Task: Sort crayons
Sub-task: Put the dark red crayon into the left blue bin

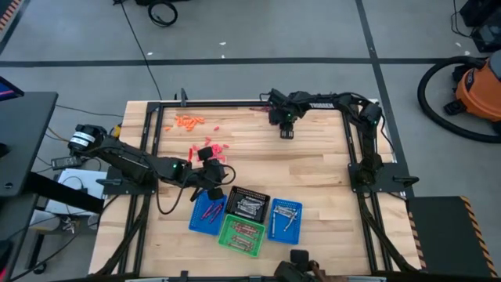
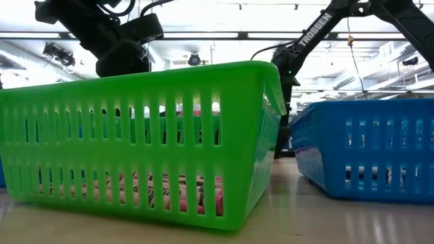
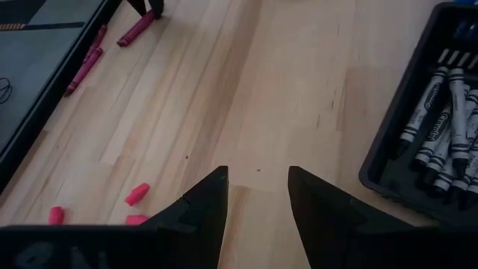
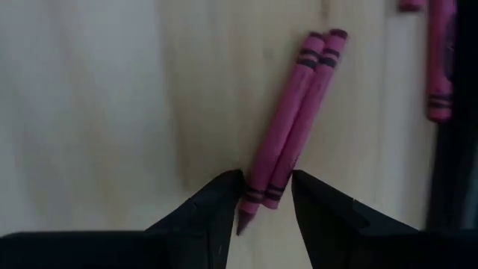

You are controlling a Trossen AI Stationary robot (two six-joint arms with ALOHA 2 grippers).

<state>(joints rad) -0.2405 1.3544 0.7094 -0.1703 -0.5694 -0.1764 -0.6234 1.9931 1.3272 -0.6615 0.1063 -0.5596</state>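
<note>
Two magenta crayons (image 4: 291, 119) lie side by side on the wood near the table's far edge. My right gripper (image 4: 265, 194) (image 1: 286, 131) points down over them, open, one finger on either side of their near ends. More magenta crayons (image 4: 441, 67) lie beside the frame rail. My left gripper (image 3: 258, 190) (image 1: 211, 184) hangs open over bare wood beside the black basket (image 3: 448, 179), which holds grey-wrapped crayons (image 3: 441, 112). Orange crayons (image 1: 188, 121) and pink pieces (image 1: 213, 149) lie loose on the table. My right gripper comes from above with its fingers (image 4: 224, 202) across the two magenta crayons' lower ends (image 4: 263, 196), which lie on the table. Whether the fingers touch the crayons I cannot tell.
Four baskets stand together near the front edge: a blue one (image 1: 207, 213), the black one (image 1: 248, 205), a green one (image 1: 240, 235) holding reddish crayons, and another blue one (image 1: 286, 219). The dark frame rail (image 1: 235, 103) runs along the far edge. Short pink pieces (image 3: 138, 194) lie near my left fingers.
</note>
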